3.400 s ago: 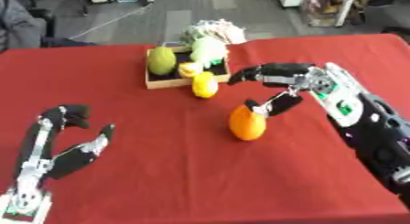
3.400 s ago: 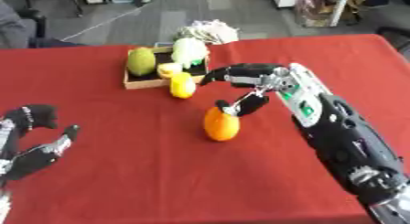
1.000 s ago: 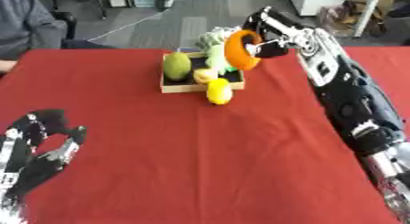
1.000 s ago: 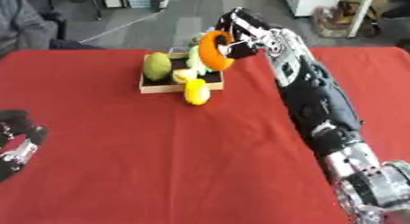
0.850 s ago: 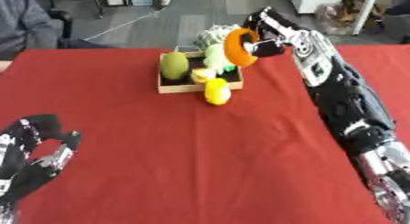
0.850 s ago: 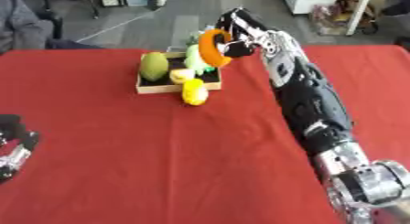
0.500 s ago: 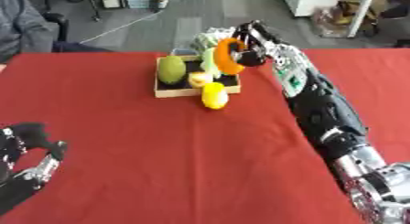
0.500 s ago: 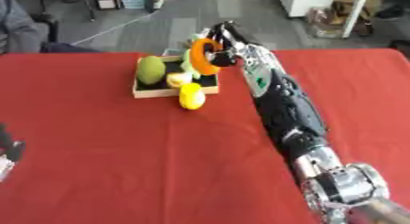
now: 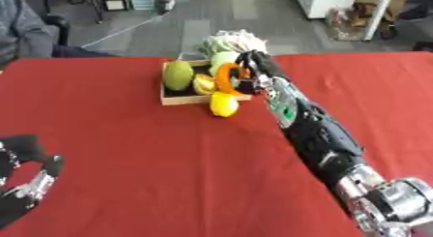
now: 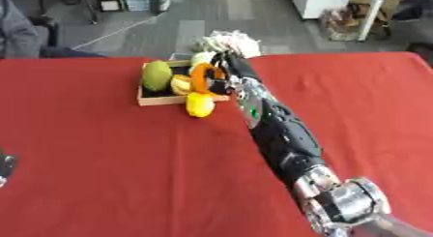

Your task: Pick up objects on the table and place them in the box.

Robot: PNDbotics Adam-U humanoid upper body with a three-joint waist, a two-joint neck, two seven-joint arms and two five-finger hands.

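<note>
My right hand (image 9: pixel 250 69) is stretched out over the far side of the counter (image 9: pixel 135 154), fingers curled around the orange (image 9: pixel 225 78), which hangs at the right-hand end of the wooden box (image 9: pixel 184 98), partly over its interior and not yet resting on anything I can see. The box is crowded: a green mango-like fruit (image 9: pixel 178 74) fills its left end, a yellowish fruit (image 9: pixel 203 84) sits in the middle, and a pale green fruit (image 9: pixel 223 59) lies at the back. A white crumpled object (image 9: pixel 231 39) sits just behind the box. A lemon (image 9: pixel 223 104) lies on the red cloth, touching or just beside the box's front wall, not yet collected. My left hand (image 9: pixel 25 187) rests at the lower left corner, fingers relaxed and apart, holding nothing.

Risks, as I judge them: little free floor remains in the box, so an orange let go here could settle on the other fruit and roll over the low front wall onto the counter. Lowering further could press my fingers against the yellowish fruit or nudge the light box, which would also shift the lemon. My forearm crosses close above the lemon's side, so a careless withdrawal could knock it away.
</note>
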